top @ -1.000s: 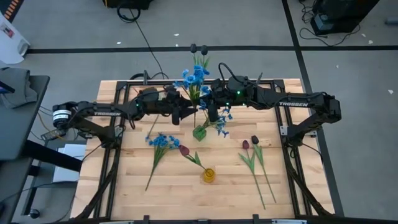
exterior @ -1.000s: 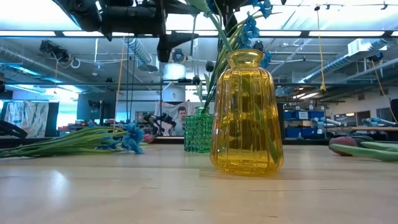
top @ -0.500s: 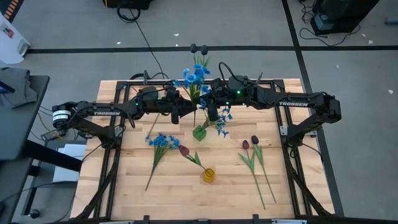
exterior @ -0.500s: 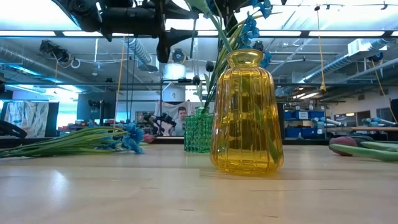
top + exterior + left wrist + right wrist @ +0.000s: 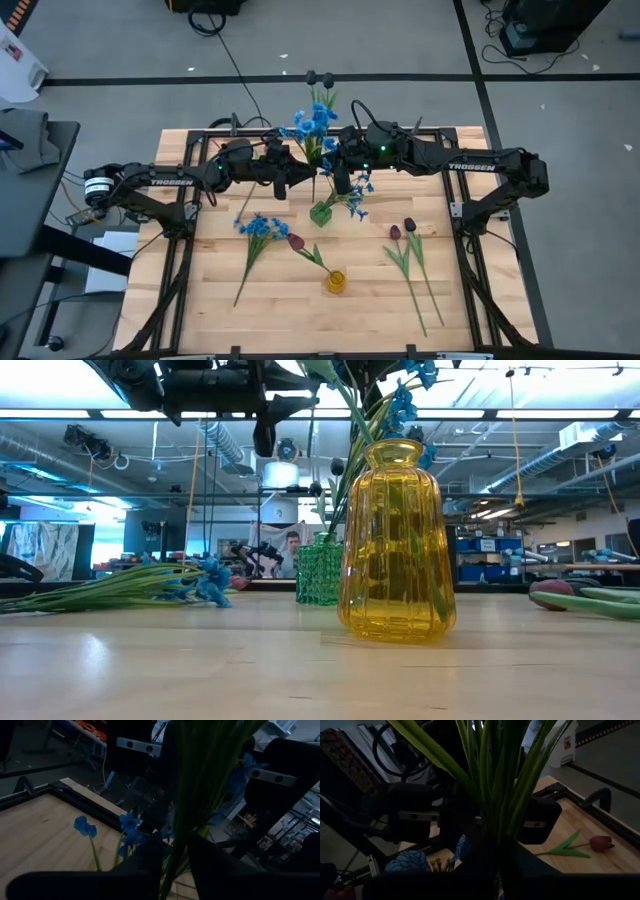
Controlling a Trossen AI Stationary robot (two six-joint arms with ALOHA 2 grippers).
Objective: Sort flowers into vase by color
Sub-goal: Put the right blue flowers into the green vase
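A bunch of flowers (image 5: 318, 150), with bright blue blossoms (image 5: 312, 124) and dark-headed stems (image 5: 320, 79), stands over the green vase (image 5: 321, 212). In the low view its stems (image 5: 335, 500) hang in the air above that vase (image 5: 320, 570). My left gripper (image 5: 304, 178) and my right gripper (image 5: 336, 182) meet at the bunch from either side, the right shut on its stems, the left still closing. A blue flower (image 5: 258, 228) lies flat at the left. A red tulip (image 5: 297, 242) leans out of the yellow vase (image 5: 335, 282). Two red tulips (image 5: 404, 232) lie at the right. My left gripper is closing its two fingers on the bunch's green stems (image 5: 174, 855). It comes in level from the table's left, across the upright stems. My right gripper pinches the same stems (image 5: 490, 827) between its fingers, coming nearly level from the table's right, across them. The bunch stays upright.
The yellow vase (image 5: 397, 540) stands near the front middle. A black frame (image 5: 200, 150) borders the wooden table. The low view shows a room with a person (image 5: 290, 550) far behind. Bare wood lies at the near left and near right.
My left gripper's fingers are drawing together on the stems without the arm shifting. The bunch and the right gripper have stayed where they were.
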